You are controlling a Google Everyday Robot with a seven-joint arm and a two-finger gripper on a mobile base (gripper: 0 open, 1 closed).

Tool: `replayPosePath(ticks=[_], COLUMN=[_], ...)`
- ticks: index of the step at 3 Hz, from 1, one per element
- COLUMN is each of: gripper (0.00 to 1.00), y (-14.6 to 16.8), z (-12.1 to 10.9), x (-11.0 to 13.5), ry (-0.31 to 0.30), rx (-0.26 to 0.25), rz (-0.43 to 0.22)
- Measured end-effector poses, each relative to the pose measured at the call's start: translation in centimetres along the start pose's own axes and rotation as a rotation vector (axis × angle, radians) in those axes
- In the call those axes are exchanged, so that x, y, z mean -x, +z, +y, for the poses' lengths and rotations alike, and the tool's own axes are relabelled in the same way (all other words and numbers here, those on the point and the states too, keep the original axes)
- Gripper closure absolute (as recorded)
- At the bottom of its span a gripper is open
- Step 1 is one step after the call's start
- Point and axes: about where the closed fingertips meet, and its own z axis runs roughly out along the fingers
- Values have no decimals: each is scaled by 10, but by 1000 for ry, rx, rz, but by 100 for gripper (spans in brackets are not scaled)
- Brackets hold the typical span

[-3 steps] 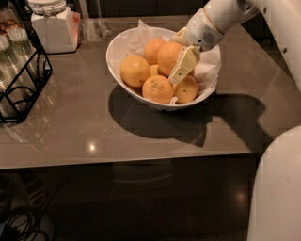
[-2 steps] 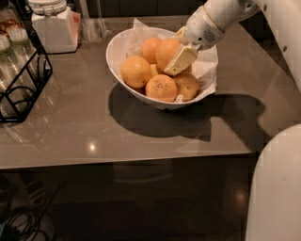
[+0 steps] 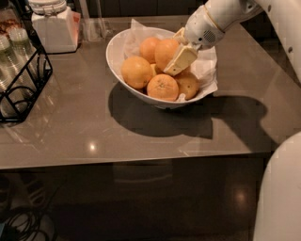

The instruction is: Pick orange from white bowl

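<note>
Vs 1.0 s ago: the orange [image 3: 164, 52] and the gripper [image 3: 174, 52] sit slightly higher and a bit further back in the white bowl [image 3: 115, 47]. Vs 0.7 s ago there is almost no shift. Some of the other fruits have shifted slightly; the bowl and everything else on the worktop [image 3: 141, 132] are in the same places.

The orange is at the top of the pile, right of the bowl's centre, inside the rim line. It is round, so there is no long axis to read, and no stem end shows, so I can't tell which way it points.

The gripper is pinching the orange. One cream finger [image 3: 181, 59] lies across its right-front side, slanting down-left, and the other shows just above and behind it. The arm [image 3: 221, 14] comes in from the top right, over the bowl's far-right rim.

Around it:
- The rear fruit [image 3: 148, 47] touches its left side.
- The left fruit [image 3: 136, 72] is below-left of it.
- The speckled fruit [image 3: 162, 87], with a dark stem dot, is directly below the finger at the front.
- The right fruit [image 3: 188, 84] is under the finger tip area.
- The crumpled paper [image 3: 207, 66] lines the bowl and spills over the right rim.

Further out, a lidded jar [image 3: 54, 26] stands at the top left, well apart from the bowl. A black wire rack [image 3: 23, 89] is at the left edge. The robot body [image 3: 282, 197] fills the lower right.
</note>
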Motion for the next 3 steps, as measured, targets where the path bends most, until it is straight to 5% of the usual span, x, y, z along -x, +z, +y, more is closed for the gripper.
replayPosePath(ticks=[1, 2, 3], gripper=[100, 100, 100], y=[-30, -70, -78], z=[25, 73, 91], x=[20, 61, 78], ry=[-67, -161, -190], rx=[-84, -219, -258], rz=[-94, -198, -235])
